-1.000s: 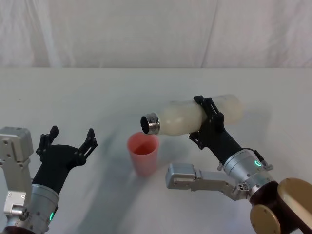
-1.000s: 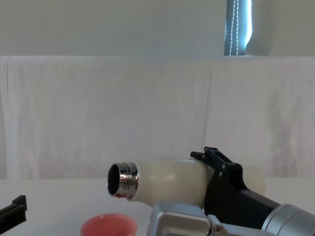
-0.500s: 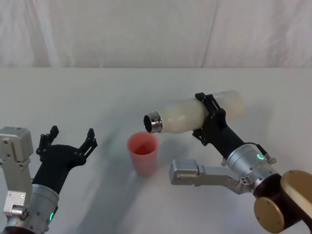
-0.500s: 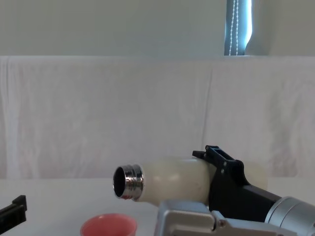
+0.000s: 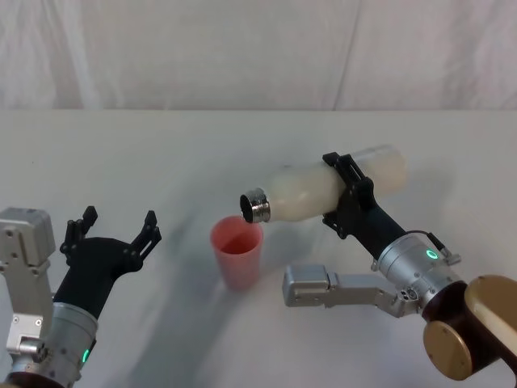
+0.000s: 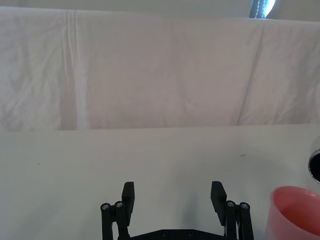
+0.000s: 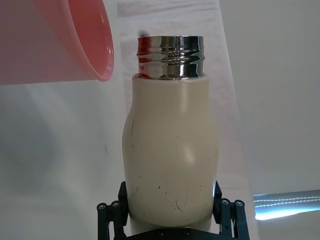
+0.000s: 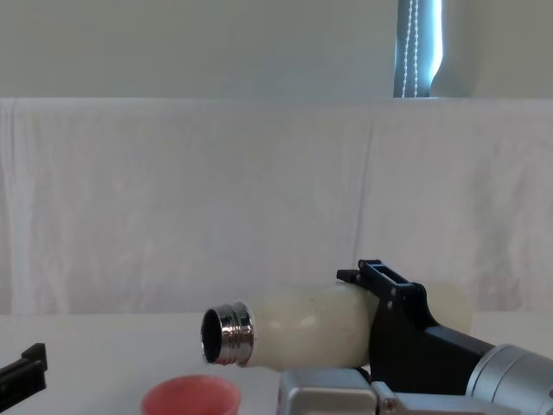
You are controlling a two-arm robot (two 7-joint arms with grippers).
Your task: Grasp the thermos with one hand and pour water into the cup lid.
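Clearly the pour is under way: the right gripper (image 5: 346, 192) has its fingers clamped round the middle of the thermos (image 5: 311, 192), which lies nearly level in the air with its steel neck dipping a little toward the cup lid (image 5: 237, 252). The cup lid stands upright on the white worktop (image 5: 186, 153), and the open mouth of the thermos hangs just above its far rim, not touching it. No stream of water is visible between the two.

The thermos looks rigid and smooth-sided, so it will not give under the fingers but could slide through them; with water inside, its weight probably shifts toward the neck as it tips. The mid-body hold, seen from the right wrist view, seems sound for that. The cup lid appears light and could be knocked over by the neck.

The left gripper (image 5: 111, 230) rests off to the side, well apart from the cup lid, fingers spread wide and empty.
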